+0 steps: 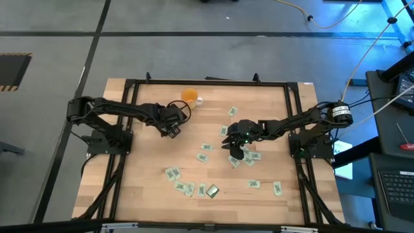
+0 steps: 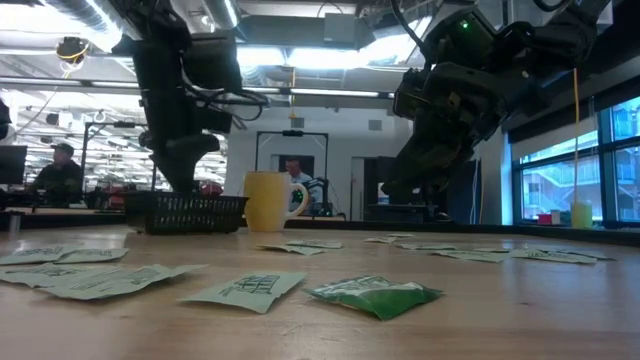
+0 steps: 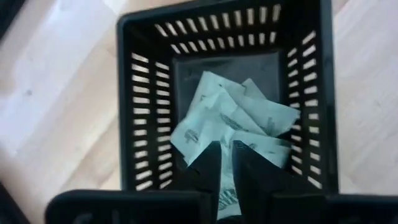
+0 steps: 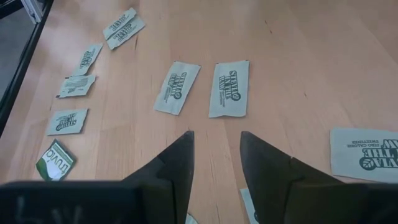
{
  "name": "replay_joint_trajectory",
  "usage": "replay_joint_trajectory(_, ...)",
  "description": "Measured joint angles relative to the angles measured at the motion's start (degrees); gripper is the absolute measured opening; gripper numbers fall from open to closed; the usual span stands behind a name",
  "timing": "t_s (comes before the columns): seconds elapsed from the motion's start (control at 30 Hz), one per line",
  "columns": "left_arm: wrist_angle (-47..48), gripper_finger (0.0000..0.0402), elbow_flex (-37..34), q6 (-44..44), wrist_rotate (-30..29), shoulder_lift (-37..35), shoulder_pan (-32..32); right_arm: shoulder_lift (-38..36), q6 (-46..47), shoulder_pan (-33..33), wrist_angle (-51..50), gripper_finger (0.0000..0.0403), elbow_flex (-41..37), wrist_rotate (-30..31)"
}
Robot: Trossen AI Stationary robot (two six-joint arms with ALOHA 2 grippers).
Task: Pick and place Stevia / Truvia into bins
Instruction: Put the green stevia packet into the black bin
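The black slotted bin (image 3: 146,112) stands on the wooden table left of centre (image 1: 172,132), with several pale green sachets (image 3: 230,118) lying in it. My left gripper (image 3: 225,165) points steeply down into the bin, its fingertips a narrow gap apart; pale green paper (image 3: 226,194) shows in that gap. My right gripper (image 4: 216,149) hovers open over the table's right half (image 1: 231,147) with nothing between its fingers. Two sachets (image 4: 176,87) (image 4: 229,88) lie flat just beyond its tips. Many more sachets (image 1: 204,155) are scattered over the table. My left gripper has a sachet's paper (image 3: 226,194) showing in the narrow gap between its fingers, which point down into the bin. Whether the fingers touch it, I cannot tell.
An orange cup (image 1: 189,97) with a white handle stands just beyond the bin, toward the far edge. A darker green sachet (image 1: 211,191) lies near the front edge. Black frame rails (image 1: 294,129) run along the table's sides. People sit in the room behind (image 2: 60,165).
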State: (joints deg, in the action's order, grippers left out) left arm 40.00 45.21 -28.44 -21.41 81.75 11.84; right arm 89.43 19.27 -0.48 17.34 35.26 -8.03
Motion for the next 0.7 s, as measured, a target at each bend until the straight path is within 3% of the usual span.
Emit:
replay_joint_trajectory(0.23,0.0,0.0070,0.0,0.8,-0.1,-4.7,-0.2,0.0,0.0,0.0,0.0,0.0133,0.0,0.0)
replay_joint_trajectory(0.33,-0.1,0.0076,0.0,3.8,4.1,-7.8,-1.3,0.0,0.0,0.0,0.0,0.0133,0.0,0.0)
replay_joint_trajectory(0.53,-3.7,0.0072,0.0,13.0,20.1,-11.2,-8.0,0.0,-0.1,0.0,0.0,0.0133,0.0,0.0)
replay_joint_trajectory(0.7,-7.8,0.0071,0.0,17.3,22.1,-10.6,-16.5,0.0,-0.1,0.0,0.0,0.0133,0.0,0.0)
